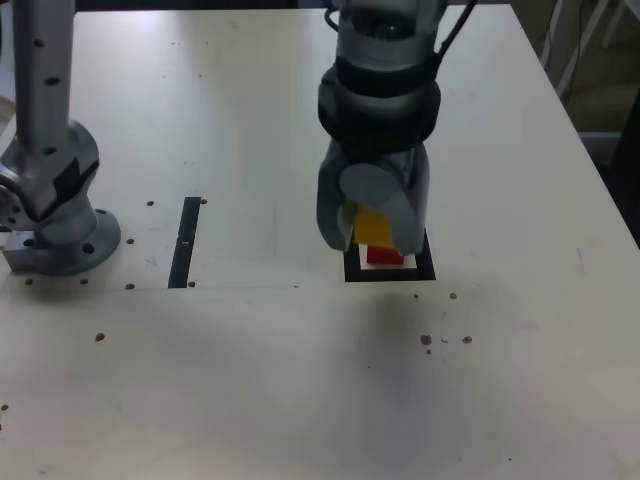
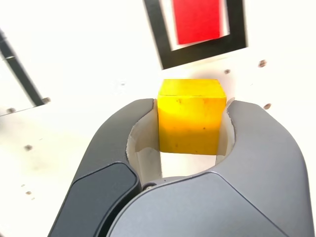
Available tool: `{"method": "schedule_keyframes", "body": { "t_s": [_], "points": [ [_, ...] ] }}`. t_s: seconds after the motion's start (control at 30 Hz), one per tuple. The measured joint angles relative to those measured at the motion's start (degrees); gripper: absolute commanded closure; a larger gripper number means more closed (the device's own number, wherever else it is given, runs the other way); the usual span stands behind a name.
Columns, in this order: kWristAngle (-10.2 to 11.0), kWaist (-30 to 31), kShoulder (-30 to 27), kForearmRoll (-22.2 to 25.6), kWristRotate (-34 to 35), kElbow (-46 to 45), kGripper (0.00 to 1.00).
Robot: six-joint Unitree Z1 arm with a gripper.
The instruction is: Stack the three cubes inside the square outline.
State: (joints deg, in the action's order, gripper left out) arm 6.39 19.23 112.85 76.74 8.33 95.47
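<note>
Jaws pinching yellow cube by two sides — square-on, upright, above red cube inside square outline.

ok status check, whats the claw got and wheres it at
Claw shut on yellow cube, above the table. Red cube sits inside the square outline, nothing on top of it. Green cube not in view. Nothing in the way.

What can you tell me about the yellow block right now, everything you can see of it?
The yellow block is a small matte cube with crisp edges and a few faint specks on its faces. It is off the table, clamped on two opposite sides by the grey hand, sitting square in the grip. In the exterior view it hangs just above the red block, which lies inside the black square outline. The two blocks do not touch.
</note>
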Motion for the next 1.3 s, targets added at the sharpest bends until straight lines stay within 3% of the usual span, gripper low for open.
{"method": "schedule_keyframes", "body": {
  "t_s": [0.23,0.47,0.9,1.17,1.3],
  "points": [
    [1.24,-3.25,1.13,-2.19,-2.01,-1.03,0.61],
    [1.18,-6.88,1.41,-3.68,-3.65,-3.51,0.61],
    [0.28,-8.27,1.88,-7.08,-4.97,-5.89,0.6],
    [0.31,-9.11,2.35,-7.1,-5.52,-6.34,0.48],
    [0.29,-9.25,2.36,-7.15,-6.12,-6.34,0.3]
  ]
}}
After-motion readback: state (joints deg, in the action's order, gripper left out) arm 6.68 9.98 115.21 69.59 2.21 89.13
